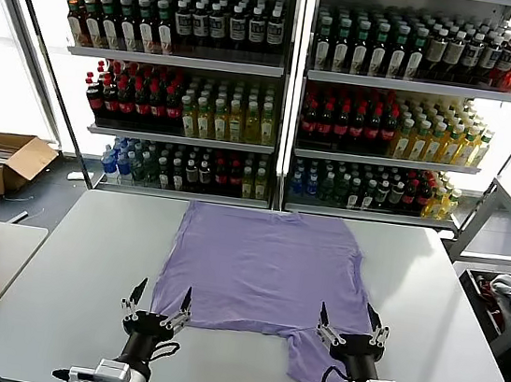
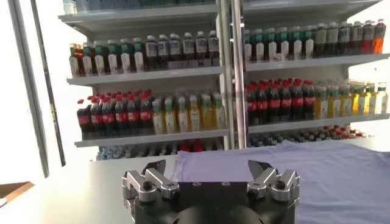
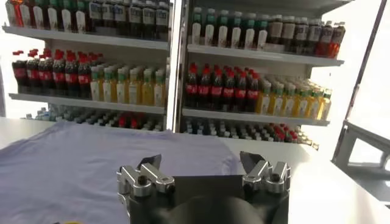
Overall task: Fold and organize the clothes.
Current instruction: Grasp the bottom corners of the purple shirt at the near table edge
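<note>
Hovering our left gripper (image 1: pixel 157 308) and right gripper (image 1: pixel 350 328), jaws spread and empty, at the near hem of the lavender T-shirt (image 1: pixel 264 268) spread flat mid-table (image 1: pixel 66 270), we judge no fold made yet.

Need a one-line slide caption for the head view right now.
Lavender T-shirt spread on the white table; left gripper and right gripper, jaws open, poised at its near edge.

My bench in a mock shop
I face store shelving (image 1: pixel 294 74) packed with rows of bottled drinks (image 1: pixel 200 113), a white work table (image 1: pixel 57 269) before it, an open cardboard box (image 1: pixel 0 162) on the floor.
</note>
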Action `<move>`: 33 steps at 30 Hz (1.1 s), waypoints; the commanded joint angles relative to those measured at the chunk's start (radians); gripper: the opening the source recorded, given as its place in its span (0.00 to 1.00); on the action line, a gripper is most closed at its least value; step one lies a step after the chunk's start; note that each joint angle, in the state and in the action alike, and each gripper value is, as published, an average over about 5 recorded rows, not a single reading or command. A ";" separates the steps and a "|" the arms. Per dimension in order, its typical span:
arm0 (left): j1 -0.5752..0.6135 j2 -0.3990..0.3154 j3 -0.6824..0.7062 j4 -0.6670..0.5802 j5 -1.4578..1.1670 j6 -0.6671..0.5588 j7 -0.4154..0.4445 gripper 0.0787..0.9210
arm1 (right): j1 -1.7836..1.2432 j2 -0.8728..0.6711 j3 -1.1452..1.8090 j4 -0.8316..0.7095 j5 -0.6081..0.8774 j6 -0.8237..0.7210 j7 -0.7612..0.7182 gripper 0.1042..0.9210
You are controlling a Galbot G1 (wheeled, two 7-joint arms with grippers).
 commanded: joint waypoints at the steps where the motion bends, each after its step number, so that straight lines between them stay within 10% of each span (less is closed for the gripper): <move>1: -0.023 0.061 -0.032 0.020 -0.023 0.117 0.015 0.88 | -0.073 -0.071 -0.007 0.023 0.133 -0.058 0.118 0.88; 33: -0.056 0.068 -0.021 0.119 -0.059 0.126 0.007 0.88 | -0.192 -0.002 -0.040 0.021 0.109 -0.071 0.200 0.88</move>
